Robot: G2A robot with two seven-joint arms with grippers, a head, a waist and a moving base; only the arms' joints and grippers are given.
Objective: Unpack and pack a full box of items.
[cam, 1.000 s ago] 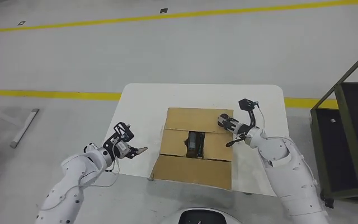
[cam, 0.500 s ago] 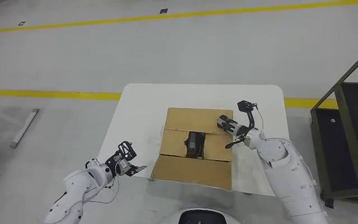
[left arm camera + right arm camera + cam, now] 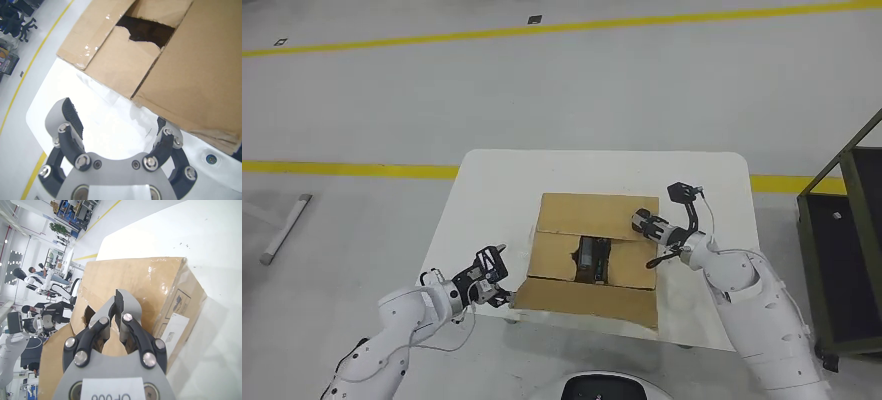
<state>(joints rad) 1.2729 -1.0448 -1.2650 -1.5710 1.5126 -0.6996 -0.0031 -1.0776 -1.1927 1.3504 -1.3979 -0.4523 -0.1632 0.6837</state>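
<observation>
A brown cardboard box (image 3: 582, 213) stands in the middle of the white table (image 3: 492, 190). Its top flaps are partly apart, and a dark item (image 3: 590, 258) shows through the torn gap (image 3: 147, 32). My left gripper (image 3: 492, 280) is open at the box's near left corner, low over the table. In the left wrist view the left gripper (image 3: 115, 121) has one finger (image 3: 162, 126) tucked under the overhanging near flap (image 3: 189, 75). My right gripper (image 3: 642, 222) is shut over the right side of the box top (image 3: 132, 279). Nothing shows between the right gripper's (image 3: 118, 298) tips.
The table's near left edge runs close beside the left gripper. A dark metal cart (image 3: 847, 250) stands off the table's right side. White table surface lies open to the left, behind and to the right of the box. A white label (image 3: 174, 330) sits on the box's side.
My left arm has swung in from the table's left edge to the box's near left corner. The right gripper has stayed on the box top.
</observation>
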